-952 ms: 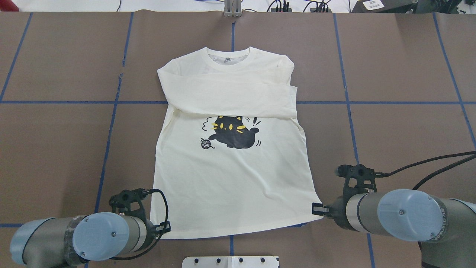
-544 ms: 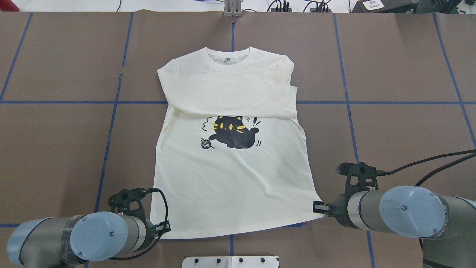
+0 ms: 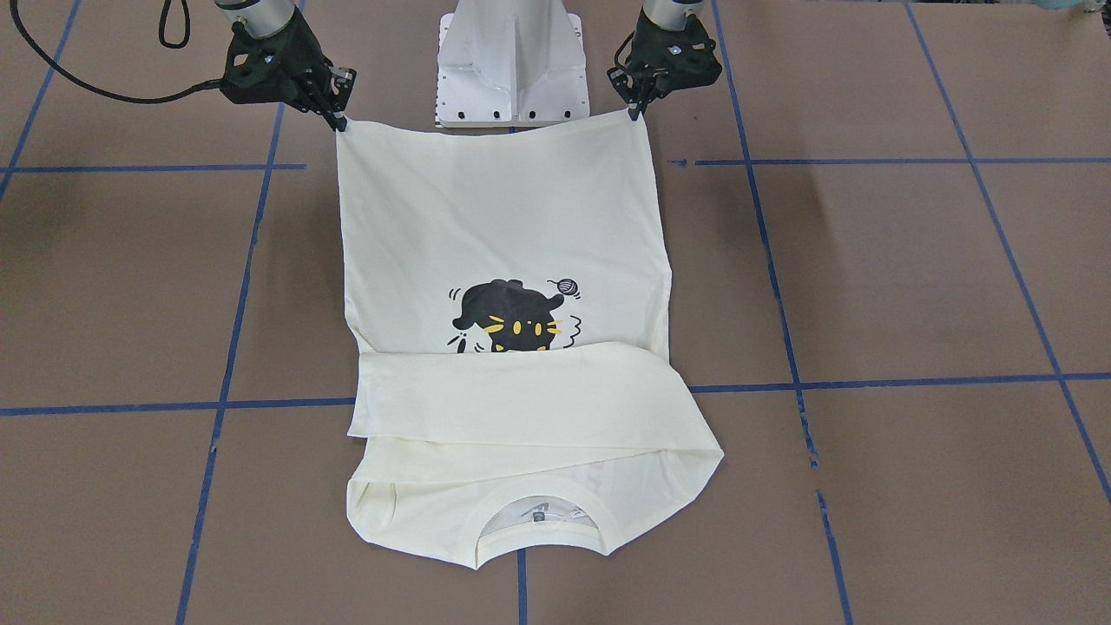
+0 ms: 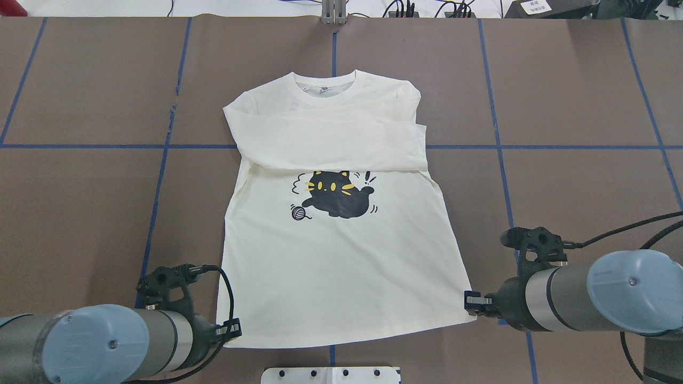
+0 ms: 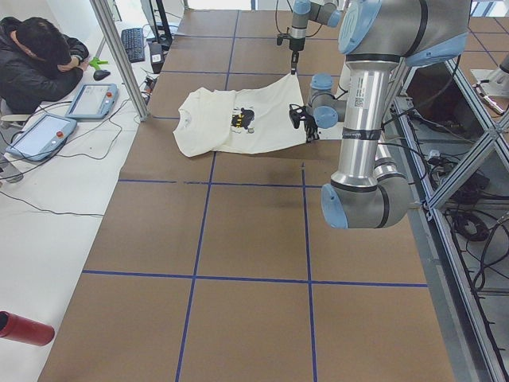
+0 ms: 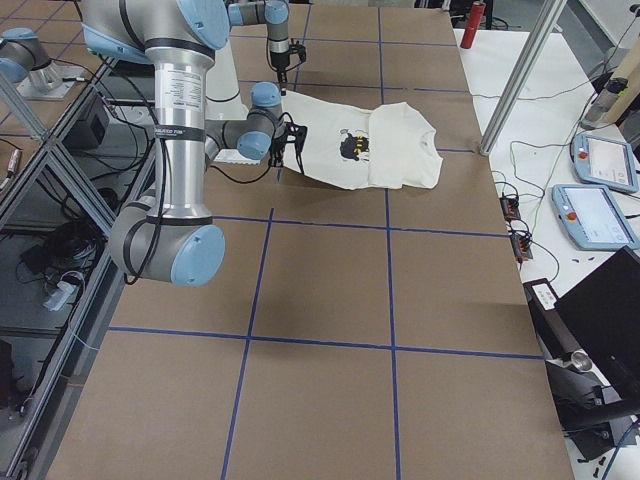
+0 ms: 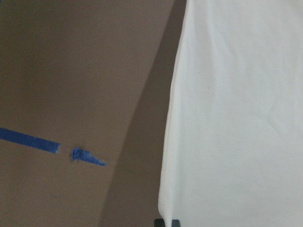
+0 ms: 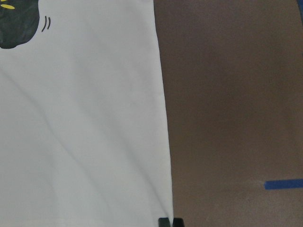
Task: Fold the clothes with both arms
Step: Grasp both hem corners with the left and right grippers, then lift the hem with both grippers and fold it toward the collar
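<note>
Cream long-sleeved T-shirt lying print side up near the middle of the brown table, which is marked into squares by blue tape lines. The collar is turned away from the robot and the hem lies nearest to it, just in front of the white pedestal base. Both sleeves are folded across the chest, and their lower edge covers the top of the black cat print.

The left gripper is closed on the hem corner on the robot's left, and the right gripper is closed on the opposite hem corner. In the front-facing view each corner is seen drawn to a point between the narrow jaws. In each wrist view a side edge of the cloth runs straight up from the dark fingertips at the bottom of the frame, with bare table beside it.

In the side views the hem end appears to be raised slightly off the table while the collar end rests flat, though the height is hard to judge. The left arm and right arm reach in low from either side of the hem, well apart
</note>
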### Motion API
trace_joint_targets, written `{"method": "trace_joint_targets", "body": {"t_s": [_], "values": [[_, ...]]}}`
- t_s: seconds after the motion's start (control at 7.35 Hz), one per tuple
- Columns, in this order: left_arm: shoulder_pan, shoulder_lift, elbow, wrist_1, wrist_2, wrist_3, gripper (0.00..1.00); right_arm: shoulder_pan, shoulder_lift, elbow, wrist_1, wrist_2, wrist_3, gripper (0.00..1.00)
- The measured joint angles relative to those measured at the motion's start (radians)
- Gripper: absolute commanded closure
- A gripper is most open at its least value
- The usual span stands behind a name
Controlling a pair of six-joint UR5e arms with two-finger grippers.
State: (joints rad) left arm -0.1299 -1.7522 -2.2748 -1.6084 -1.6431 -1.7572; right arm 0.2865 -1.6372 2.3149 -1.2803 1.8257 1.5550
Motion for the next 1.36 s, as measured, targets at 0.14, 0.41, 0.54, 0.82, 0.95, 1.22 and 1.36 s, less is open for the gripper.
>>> {"method": "trace_joint_targets", "body": {"t_s": [0.14,0.41,0.54,0.82,0.95,1.22,1.36], "values": [[0.02,0.0,-0.071,0.056,-0.002,0.003,1.0,-0.01,-0.03,0.048,0.0,0.045,0.001,1.0],[0.065,0.002,-0.139,0.114,-0.003,0.019,1.0,-0.036,-0.078,0.114,0.001,0.112,0.003,1.0],[0.071,0.0,-0.144,0.121,-0.004,0.025,1.0,-0.044,-0.082,0.118,0.002,0.121,0.003,1.0],[0.05,-0.003,-0.137,0.123,-0.007,0.032,1.0,0.003,-0.04,0.09,0.005,0.125,-0.005,1.0],[0.013,-0.005,-0.135,0.123,-0.007,0.049,1.0,0.057,-0.002,0.066,0.005,0.127,-0.02,1.0],[-0.113,-0.007,-0.13,0.123,-0.026,0.134,1.0,0.204,0.069,0.002,0.007,0.152,-0.116,1.0],[-0.195,-0.022,-0.117,0.123,-0.058,0.174,1.0,0.286,0.11,-0.041,0.007,0.184,-0.167,1.0]]}}
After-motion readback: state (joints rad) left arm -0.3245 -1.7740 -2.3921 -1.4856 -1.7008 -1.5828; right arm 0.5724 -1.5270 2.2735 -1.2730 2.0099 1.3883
